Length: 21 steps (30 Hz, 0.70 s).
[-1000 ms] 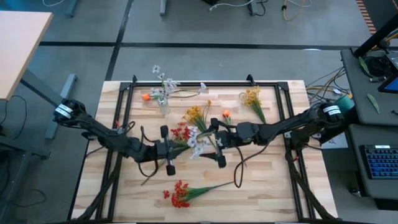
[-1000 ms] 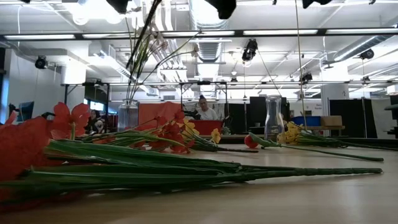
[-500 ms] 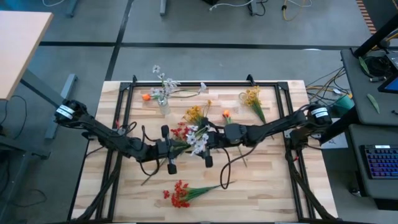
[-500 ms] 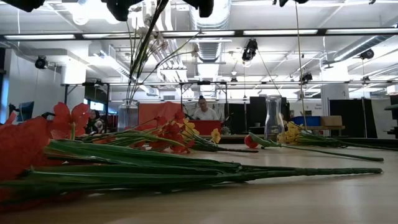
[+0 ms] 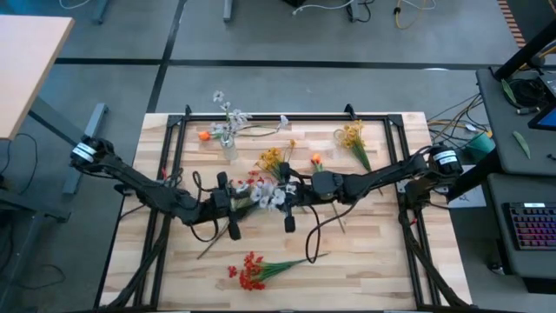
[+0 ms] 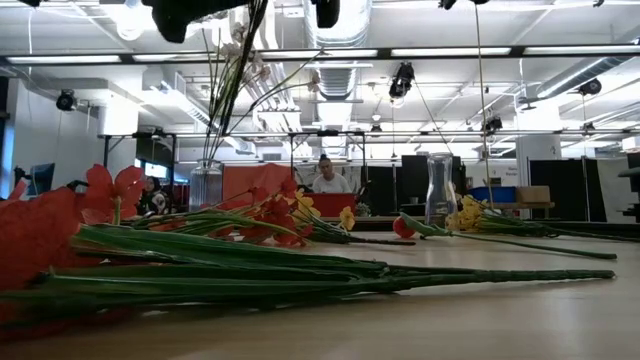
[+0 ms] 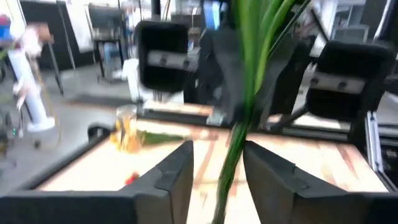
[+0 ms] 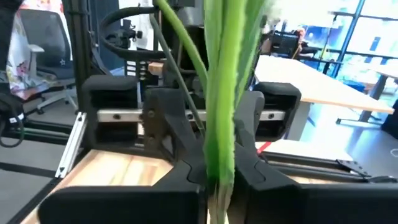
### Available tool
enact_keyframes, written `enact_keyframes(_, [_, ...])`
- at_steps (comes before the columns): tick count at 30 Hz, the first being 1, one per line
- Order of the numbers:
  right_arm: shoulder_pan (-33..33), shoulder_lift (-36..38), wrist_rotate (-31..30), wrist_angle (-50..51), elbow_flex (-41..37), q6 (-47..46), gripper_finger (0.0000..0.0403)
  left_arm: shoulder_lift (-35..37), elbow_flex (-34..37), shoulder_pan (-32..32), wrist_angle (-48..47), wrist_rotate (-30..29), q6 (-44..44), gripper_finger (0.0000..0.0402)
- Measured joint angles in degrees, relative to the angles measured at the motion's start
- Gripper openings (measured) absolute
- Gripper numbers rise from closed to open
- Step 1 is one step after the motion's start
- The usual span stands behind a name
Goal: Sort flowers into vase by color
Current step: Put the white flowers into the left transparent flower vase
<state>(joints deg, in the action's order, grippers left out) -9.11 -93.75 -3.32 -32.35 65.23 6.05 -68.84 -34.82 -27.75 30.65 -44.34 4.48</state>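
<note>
At counter centre, your right claw (image 5: pixel 280 193) has just clenched on the white spray (image 5: pixel 269 193), held aloft; the left claw (image 5: pixel 233 202), released, has retreated toward nine o'clock. Handover looks done; vase (image 5: pixel 228 146) waits at eleven.

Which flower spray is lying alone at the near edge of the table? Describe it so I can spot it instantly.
On the wooden table, look to the near edge, below both arms. The red spray lies flat there by itself, its green stems pointing right; the other sprays cluster farther back around the vase.
</note>
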Motion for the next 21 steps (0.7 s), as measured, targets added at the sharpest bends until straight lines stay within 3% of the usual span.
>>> enact_keyframes(5, [2.94,1.95,0.48,3.56,1.20,-2.47,0.0014,8.00,-1.14,-0.33,-19.79,-0.24,10.80,0.0149])
enact_keyframes(12, [10.17,0.80,0.54,5.32,6.27,-1.37,0.0013,17.60,-6.55,-0.33,-51.51,-2.61,22.62,0.0147])
enact_keyframes(17, [15.44,-3.69,1.08,5.01,11.89,-0.19,0.0013,20.65,-7.46,-0.26,-63.42,-8.62,24.53,0.0140])
enact_keyframes(21, [18.45,-8.66,4.10,4.16,18.09,-1.12,0.0013,21.89,-5.10,-0.21,-65.23,-11.48,24.96,0.0138])
